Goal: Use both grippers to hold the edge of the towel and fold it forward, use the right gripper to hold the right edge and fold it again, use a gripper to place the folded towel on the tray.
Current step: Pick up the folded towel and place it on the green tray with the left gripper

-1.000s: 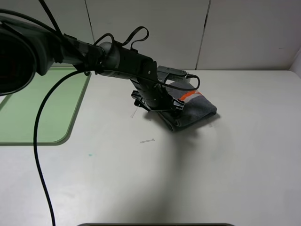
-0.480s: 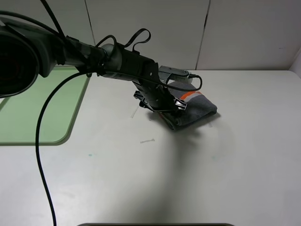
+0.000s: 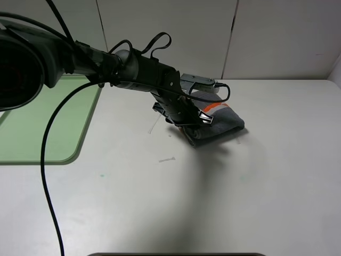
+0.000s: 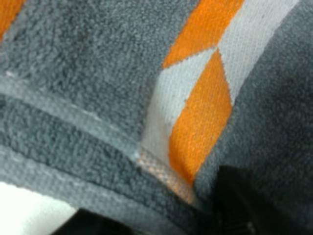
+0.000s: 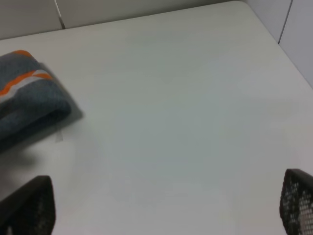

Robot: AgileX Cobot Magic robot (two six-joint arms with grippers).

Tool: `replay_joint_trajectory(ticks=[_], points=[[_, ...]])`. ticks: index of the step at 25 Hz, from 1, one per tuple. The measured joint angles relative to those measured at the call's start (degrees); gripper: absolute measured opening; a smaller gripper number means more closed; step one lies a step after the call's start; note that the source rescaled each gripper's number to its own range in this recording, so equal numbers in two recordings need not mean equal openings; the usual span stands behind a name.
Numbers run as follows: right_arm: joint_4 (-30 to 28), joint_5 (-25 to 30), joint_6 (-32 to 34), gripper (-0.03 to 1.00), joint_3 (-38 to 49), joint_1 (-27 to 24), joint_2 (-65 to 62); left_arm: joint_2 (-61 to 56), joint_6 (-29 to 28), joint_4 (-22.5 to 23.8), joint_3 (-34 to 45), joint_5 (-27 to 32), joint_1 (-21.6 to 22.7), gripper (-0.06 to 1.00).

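The towel point(image 3: 222, 124) lies folded into a small thick grey bundle at the middle back of the white table, its orange-and-white band on top. My left gripper point(image 3: 187, 118) reaches in from the left and sits on the bundle's left edge, its jaws drawn in on the cloth. In the left wrist view the towel point(image 4: 98, 73) fills the picture, with the hemmed edge of the towel point(image 4: 73, 115) and a dark fingertip point(image 4: 244, 205) pressed against it. The pale green tray point(image 3: 32, 128) lies at the far left. My right gripper point(image 5: 166, 210) is open over bare table, the towel point(image 5: 29, 103) off to one side.
A black cable point(image 3: 45, 176) hangs from the left arm down across the table's front left. Small white scraps point(image 3: 167, 159) lie on the table in front of the towel. A white wall closes off the back edge.
The left gripper's jaws have drawn together on the towel's left edge and the hand has shifted slightly right. The towel bundle has nudged a little. The right gripper has not visibly changed.
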Motion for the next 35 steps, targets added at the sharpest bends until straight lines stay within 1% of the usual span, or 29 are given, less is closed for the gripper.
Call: replay_joint_trajectory(ticks=[5,9,14,16,23,35], points=[[0.0,0.0,0.0,1.0,0.0,0.0,0.0,0.0,-0.06,0.0,-0.07,-0.2,0.0,0.23],[0.0,0.0,0.0,1.0,0.0,0.0,0.0,0.0,-0.06,0.0,-0.13,-0.15,0.0,0.16],[0.0,0.0,0.0,1.0,0.0,0.0,0.0,0.0,-0.06,0.0,-0.18,1.66,0.0,0.15],[0.0,0.0,0.0,1.0,0.0,0.0,0.0,0.0,-0.06,0.0,-0.45,3.28,0.0,0.13],[0.0,0.0,0.0,1.0,0.0,0.0,0.0,-0.31,1.02,0.0,-0.84,9.33,0.0,0.13],[0.17,0.0,0.0,1.0,0.0,0.0,0.0,-1.33,1.5,0.0,-1.22,23.62,0.0,0.12]])
